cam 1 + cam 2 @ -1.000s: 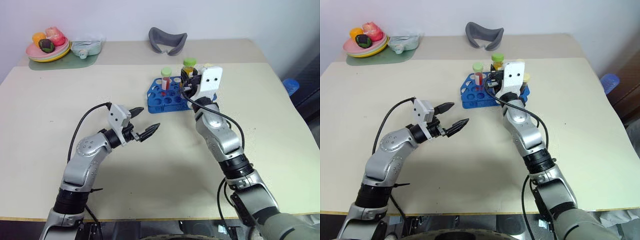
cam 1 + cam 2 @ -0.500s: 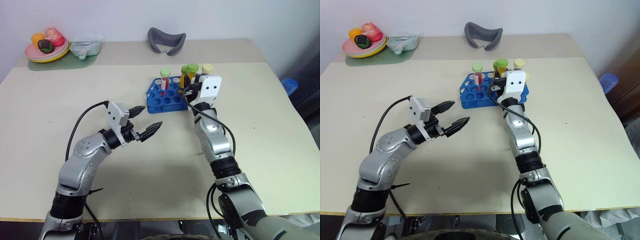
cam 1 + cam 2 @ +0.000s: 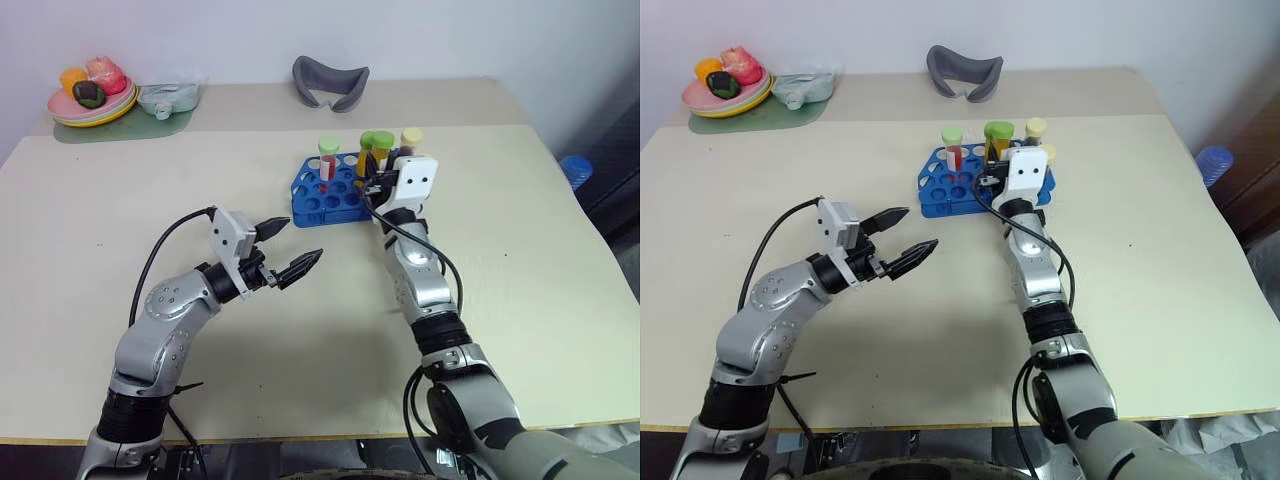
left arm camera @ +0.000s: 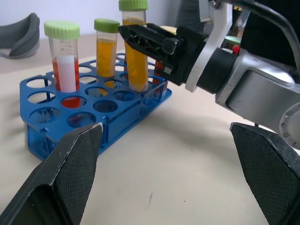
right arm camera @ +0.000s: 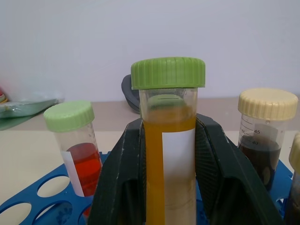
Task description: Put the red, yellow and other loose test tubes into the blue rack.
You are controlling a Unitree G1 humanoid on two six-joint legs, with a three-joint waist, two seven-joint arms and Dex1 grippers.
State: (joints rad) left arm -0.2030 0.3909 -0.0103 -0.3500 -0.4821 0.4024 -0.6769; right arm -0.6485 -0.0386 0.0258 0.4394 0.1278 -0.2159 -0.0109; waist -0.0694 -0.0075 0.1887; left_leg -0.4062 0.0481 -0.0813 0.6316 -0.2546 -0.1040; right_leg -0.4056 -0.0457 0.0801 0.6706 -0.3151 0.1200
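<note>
The blue rack [image 3: 322,203] stands on the table just beyond the middle. A red tube [image 3: 328,166] with a green cap stands in it, as do a yellow tube [image 4: 107,44] and a dark tube [image 5: 262,140] with a cream cap. My right gripper [image 5: 169,126] is shut on another yellow tube [image 4: 135,56] with a green cap. That tube is upright, with its lower end down in a rack hole. My left gripper [image 3: 304,239] hovers open and empty over the table, short of the rack and to its left.
At the table's far left corner a plate of toy fruit [image 3: 92,98] sits on a green mat beside a clear bag [image 3: 172,95]. A grey curved cushion [image 3: 330,80] lies at the back. A blue object [image 3: 578,172] sits beyond the right edge.
My right gripper has come down with the yellow tube, bringing it lower into the rack. The left gripper has stayed open and nearly still.
</note>
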